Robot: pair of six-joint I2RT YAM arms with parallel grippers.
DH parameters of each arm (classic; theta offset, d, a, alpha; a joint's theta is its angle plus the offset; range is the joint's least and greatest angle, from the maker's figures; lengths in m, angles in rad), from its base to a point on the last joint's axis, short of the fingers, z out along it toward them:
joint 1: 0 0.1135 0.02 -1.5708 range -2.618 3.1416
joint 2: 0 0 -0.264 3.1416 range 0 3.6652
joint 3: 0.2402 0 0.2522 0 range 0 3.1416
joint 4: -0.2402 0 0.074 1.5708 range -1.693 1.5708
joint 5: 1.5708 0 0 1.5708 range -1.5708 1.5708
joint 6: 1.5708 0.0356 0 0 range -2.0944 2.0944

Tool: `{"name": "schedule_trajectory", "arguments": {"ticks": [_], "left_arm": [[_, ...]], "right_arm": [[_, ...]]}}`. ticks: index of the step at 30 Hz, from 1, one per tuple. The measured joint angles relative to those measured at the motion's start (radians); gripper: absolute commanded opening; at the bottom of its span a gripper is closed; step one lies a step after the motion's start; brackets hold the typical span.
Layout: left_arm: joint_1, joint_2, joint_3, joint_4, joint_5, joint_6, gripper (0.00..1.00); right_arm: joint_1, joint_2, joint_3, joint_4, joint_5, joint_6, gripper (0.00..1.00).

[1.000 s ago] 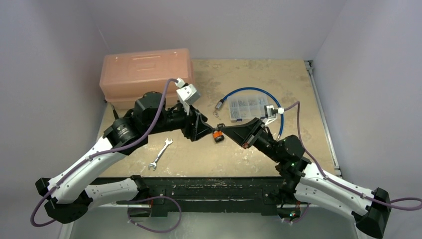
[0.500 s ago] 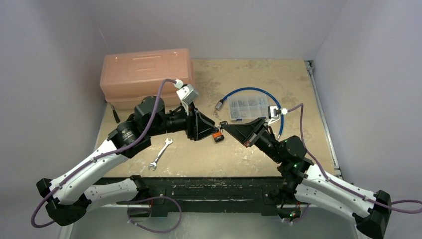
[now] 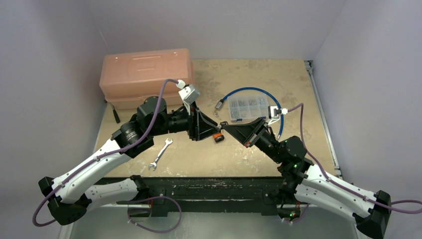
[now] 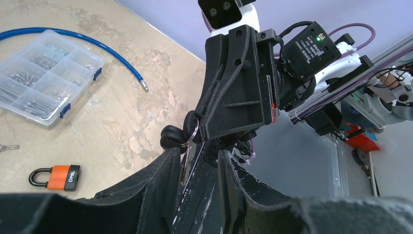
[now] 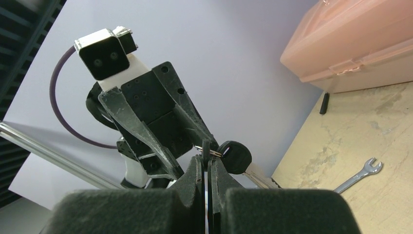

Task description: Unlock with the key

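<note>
— One key [image 4: 186, 163] hangs in mid-air off the key ring [image 4: 194, 130], well above the orange padlock [image 4: 54, 177] lying on the worktop [image 4: 122, 97].
— Who has it?
— My right end effector [image 5: 207, 161] is clamped together on a key's black head. My left end effector [image 4: 199, 157] brackets the blade, fingers [image 4: 163, 175] apart; whether they bite, I cannot tell.
— Risk?
— If right lets go before left pinches, the key drops. A skewed pinch, I judge, would tilt the blade and miss the padlock.
</note>
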Motion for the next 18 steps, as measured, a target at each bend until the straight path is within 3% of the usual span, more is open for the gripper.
{"name": "schedule_trajectory", "arguments": {"ticks": [9, 10, 11, 16, 17, 18], "left_arm": [[0.0, 0.002, -0.017, 0.003, 0.001, -0.004, 0.22], [0.0, 0.003, -0.017, 0.006, 0.001, -0.007, 0.17], [0.0, 0.003, -0.018, 0.012, 0.002, -0.01, 0.02], [0.001, 0.002, -0.034, 0.057, 0.013, -0.029, 0.0], [0.001, 0.002, -0.034, 0.06, 0.013, -0.032, 0.0], [0.001, 0.002, -0.034, 0.063, 0.013, -0.035, 0.0]], "right_arm": [[0.0, -0.011, 0.0, 0.004, 0.0, 0.0, 0.0], [0.0, -0.011, 0.0, 0.004, 0.0, 0.0, 0.0], [0.0, -0.01, 0.0, 0.004, -0.001, 0.0, 0.0], [-0.002, -0.001, 0.0, 0.021, -0.006, 0.0, 0.0], [-0.002, 0.002, 0.0, 0.022, -0.005, 0.0, 0.03], [-0.002, 0.002, 0.0, 0.022, -0.003, 0.0, 0.18]]}}
